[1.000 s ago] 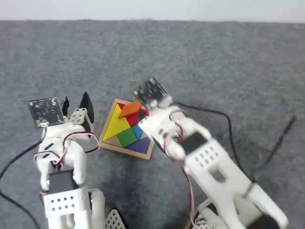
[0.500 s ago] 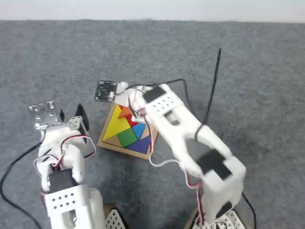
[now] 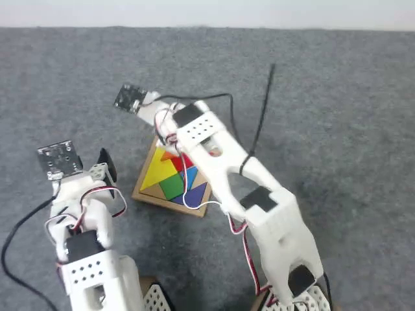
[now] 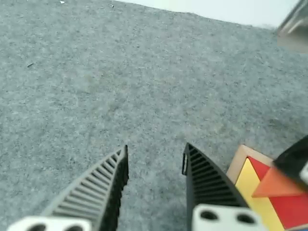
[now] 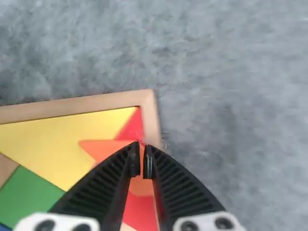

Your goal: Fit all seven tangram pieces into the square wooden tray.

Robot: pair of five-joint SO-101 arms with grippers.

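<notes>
- Tray (image 3: pixel 139 186), square and wooden, lies on the carpet between the two arms, closer to the left one.
- Pieces inside it: a big yellow triangle (image 3: pixel 158 173) on the side toward the left arm, a green piece (image 3: pixel 172 187) next to it, a red piece (image 5: pixel 136 126) in the far corner, a blue piece (image 3: pixel 189 177) and a purple piece (image 3: pixel 194 196) near the near edge. A small patch of bare wood shows beside the green.
- Orange parallelogram (image 5: pixel 108 147) sits at the far corner, overlapping the red piece rather than lying level with the others.
- Right gripper (image 5: pixel 141 147) hangs right over that orange parallelogram, its tips drawn together to a thin slit; I cannot tell whether they pinch it.
- Left gripper (image 4: pixel 155 151) is over bare carpet just beside the tray, partly open and holding nothing.
- Grey carpet (image 3: pixel 337 97) covers the whole table, with a black cable (image 3: pixel 262 110) trailing from the right arm.
- Pale wall (image 3: pixel 207 11) runs along the far edge.
</notes>
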